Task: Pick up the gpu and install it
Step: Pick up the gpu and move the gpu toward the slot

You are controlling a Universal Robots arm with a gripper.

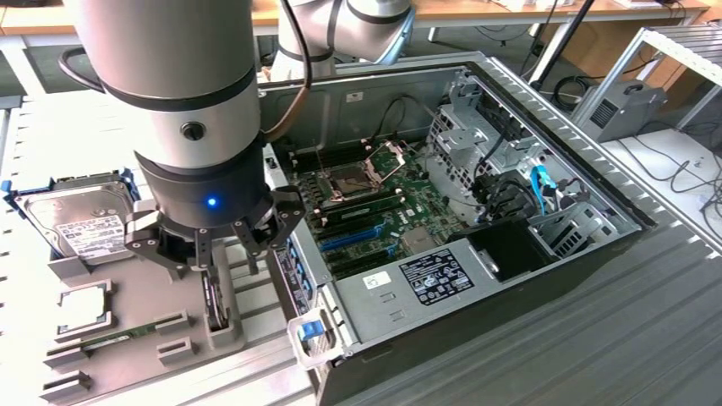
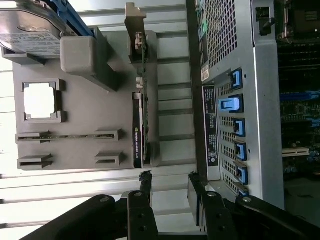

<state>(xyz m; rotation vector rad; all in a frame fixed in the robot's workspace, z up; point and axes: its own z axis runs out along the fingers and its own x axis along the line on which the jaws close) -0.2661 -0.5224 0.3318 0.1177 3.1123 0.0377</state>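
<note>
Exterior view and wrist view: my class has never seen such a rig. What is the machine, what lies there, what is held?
A silver robot arm ends in a black gripper, open and holding nothing. The exterior view is taken off the arm; the wrist view from a camera on its wrist. The gripper hangs over a grey moulded tray of parts: the gpu, a thin dark card on edge, a silver hard drive with white label, a square silver chip and a slim green memory stick. Beside the tray lies an open metal computer case.
</note>
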